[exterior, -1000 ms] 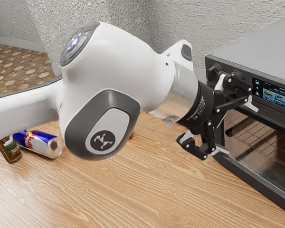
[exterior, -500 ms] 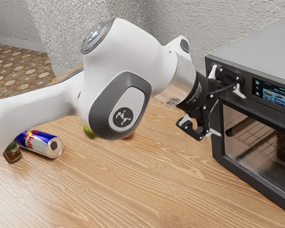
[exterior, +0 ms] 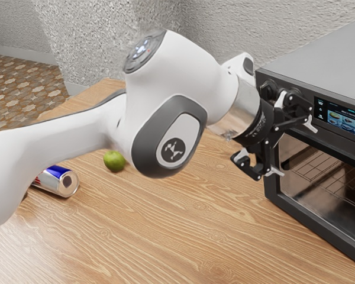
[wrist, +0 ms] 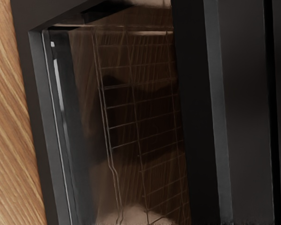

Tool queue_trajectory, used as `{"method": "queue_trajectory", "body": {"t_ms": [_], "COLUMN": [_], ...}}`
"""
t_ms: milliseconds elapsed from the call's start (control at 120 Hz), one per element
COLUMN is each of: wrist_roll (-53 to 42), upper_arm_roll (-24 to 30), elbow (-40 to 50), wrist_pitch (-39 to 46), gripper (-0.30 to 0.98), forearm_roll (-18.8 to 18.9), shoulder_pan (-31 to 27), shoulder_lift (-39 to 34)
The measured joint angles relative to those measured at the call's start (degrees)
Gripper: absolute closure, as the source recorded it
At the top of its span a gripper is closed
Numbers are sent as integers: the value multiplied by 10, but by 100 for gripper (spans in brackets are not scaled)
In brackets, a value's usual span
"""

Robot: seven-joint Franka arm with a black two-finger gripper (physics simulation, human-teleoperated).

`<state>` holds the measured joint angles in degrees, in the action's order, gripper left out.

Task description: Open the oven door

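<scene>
Two angular, pale-tipped fingers stand apart near the rectangular glass oven door, exterior view's right.

You lose part of the oven, its display and the door glass past the exterior view's right edge; display icons too small to read. Your gripper partly hides the knobs; can't tell you if its fingertips touch the oven. Arm is cropped at the exterior view's left edge, covers part of the can. Wrist view cuts off the rack for you.
</scene>
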<state>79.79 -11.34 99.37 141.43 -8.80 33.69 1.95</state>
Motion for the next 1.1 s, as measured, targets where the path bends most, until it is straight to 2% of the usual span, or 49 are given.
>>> {"method": "queue_trajectory", "body": {"t_ms": [267, 467, 500, 642, 708, 750, 783, 825, 875, 925, 983, 1100], "wrist_roll": [-30, -46, -49, -57, -61, -64, -71, -83, -96, -108, -117, -130], "upper_arm_roll": [1, -1, 9, 114, 202, 239, 254, 262, 257, 243, 224, 204], "elbow": [22, 171, 203, 333, 363, 371, 349, 211, 62, -30, -64, -17], "wrist_pitch": [1, 8, 10, 21, 23, 21, 7, -63, -167, -265, -349, -443], "gripper": [0, 0, 0, 0, 0, 0, 0, 0, 0, 0, 0, 0], "forearm_roll": [-56, -56, -58, -66, -70, -73, -68, -36, -2, 18, 34, 53], "shoulder_pan": [-7, -2, -28, -195, -306, -351, -383, -428, -452, -464, -470, -463], "shoulder_lift": [10, -106, -138, -291, -356, -386, -388, -336, -268, -221, -185, -182]}}
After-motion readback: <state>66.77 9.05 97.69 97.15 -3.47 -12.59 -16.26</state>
